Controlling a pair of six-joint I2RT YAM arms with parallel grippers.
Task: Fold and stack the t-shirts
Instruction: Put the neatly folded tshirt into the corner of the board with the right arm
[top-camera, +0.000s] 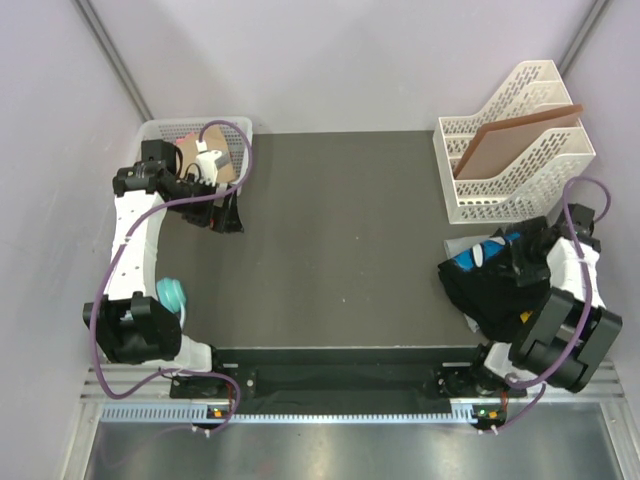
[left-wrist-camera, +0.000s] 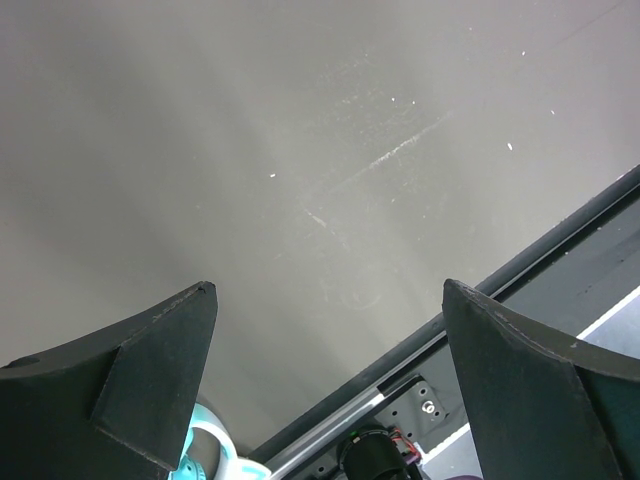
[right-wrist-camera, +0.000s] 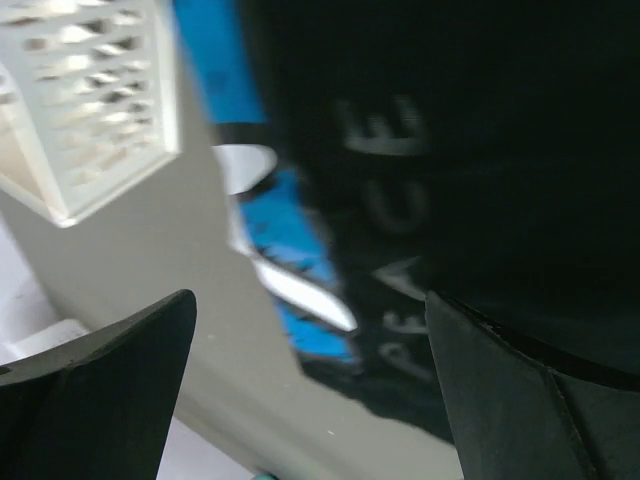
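Crumpled black t-shirt (top-camera: 475, 295), blue-and-white print (top-camera: 482, 252); rigid perforated white file rack (top-camera: 500, 195)

Black t-shirt (top-camera: 490, 285) (blue-and-white print), white rack (top-camera: 510, 180)

Crumpled black t-shirt (top-camera: 482, 292) heaped at the near right, blue-and-white print (top-camera: 487, 250) showing on top

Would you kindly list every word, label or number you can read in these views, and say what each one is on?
"ACE" (uncertain): grey lettering in a single row on the black t-shirt, right wrist view; blurred, and any letters before it are unreadable.
Blue-and-white print on the same shirt: no words can be read.
White file rack and basket: no legible text.
Left wrist view: none.
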